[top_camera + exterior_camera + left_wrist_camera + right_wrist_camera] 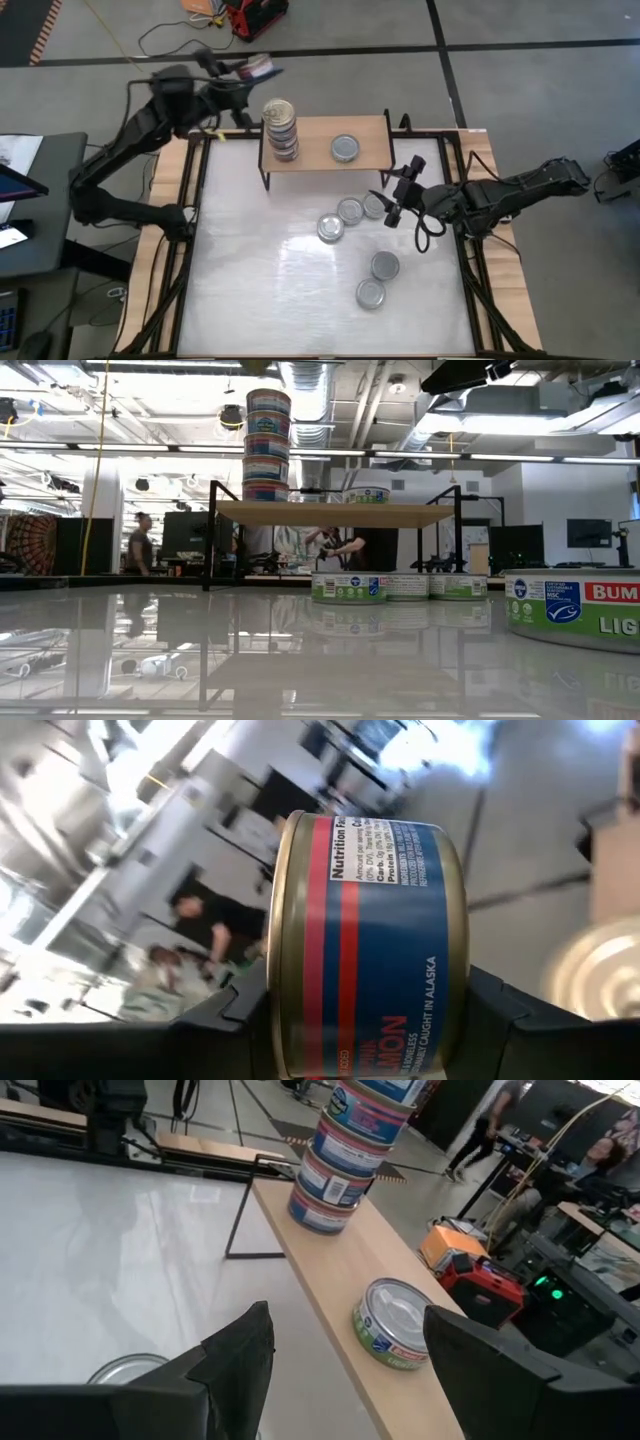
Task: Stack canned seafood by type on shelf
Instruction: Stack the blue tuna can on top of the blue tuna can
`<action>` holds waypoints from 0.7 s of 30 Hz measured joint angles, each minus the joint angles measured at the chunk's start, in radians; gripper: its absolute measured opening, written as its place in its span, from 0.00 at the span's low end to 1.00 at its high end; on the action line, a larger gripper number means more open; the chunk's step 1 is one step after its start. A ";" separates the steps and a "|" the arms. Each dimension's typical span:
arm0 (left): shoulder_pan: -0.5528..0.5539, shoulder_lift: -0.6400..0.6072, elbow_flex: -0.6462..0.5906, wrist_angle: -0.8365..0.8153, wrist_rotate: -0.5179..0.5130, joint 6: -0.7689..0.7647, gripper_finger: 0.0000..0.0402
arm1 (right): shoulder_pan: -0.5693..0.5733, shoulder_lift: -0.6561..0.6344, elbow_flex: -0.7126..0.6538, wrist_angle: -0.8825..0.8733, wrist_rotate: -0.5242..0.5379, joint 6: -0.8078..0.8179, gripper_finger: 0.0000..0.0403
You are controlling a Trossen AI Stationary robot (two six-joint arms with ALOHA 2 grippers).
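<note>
My left gripper (pixel 252 70) is raised beyond the table's far left corner, left of the shelf (pixel 372 130), and is shut on a blue-and-red labelled can (pixel 380 930) turned on its side. A stack of several cans (pixel 281 128) stands on the shelf's left end, and a single silver-lidded can (pixel 345 148) sits at its middle. Several more cans lie flat on the white table, among them a row of three (pixel 350 211). My right gripper (pixel 391 197) hangs open above the table, right of that row, pointing at the shelf with nothing between its fingers. My left gripper pinches the can between its two fingers, one finger (pixel 235 1010) on the gold-rimmed lid end (pixel 281 970) and the other on the opposite flat end (pixel 458 975). The fingers come in about level. The can is lifted clear, lying on its side with the label facing the wrist camera.
Two more cans (pixel 385 265) (pixel 370 293) lie nearer the table's front right. The shelf stands on thin black legs (pixel 212 535) at the table's far edge. Bare white tabletop (pixel 250 280) spreads over the left half. People show in the room behind.
</note>
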State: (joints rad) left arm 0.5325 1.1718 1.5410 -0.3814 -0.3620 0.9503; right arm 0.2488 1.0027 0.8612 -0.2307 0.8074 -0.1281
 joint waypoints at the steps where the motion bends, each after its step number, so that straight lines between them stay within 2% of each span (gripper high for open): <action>1: 0.003 0.012 0.000 -0.019 0.000 -0.007 0.46 | 0.003 0.000 0.000 0.000 0.000 0.000 0.72; 9: -0.084 0.037 -0.002 -0.086 -0.018 0.075 0.46 | 0.026 0.000 0.000 -0.002 0.000 -0.001 0.72; 16: -0.194 0.049 -0.001 -0.181 -0.141 0.248 0.46 | 0.025 0.000 0.000 -0.004 0.000 0.000 0.72; 21: -0.210 0.067 -0.001 -0.238 -0.215 0.260 0.46 | 0.025 0.000 0.000 0.002 0.000 0.004 0.72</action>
State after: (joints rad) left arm 0.3225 1.2385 1.5398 -0.6195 -0.5770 1.2102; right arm 0.2733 1.0023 0.8612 -0.2286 0.8070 -0.1242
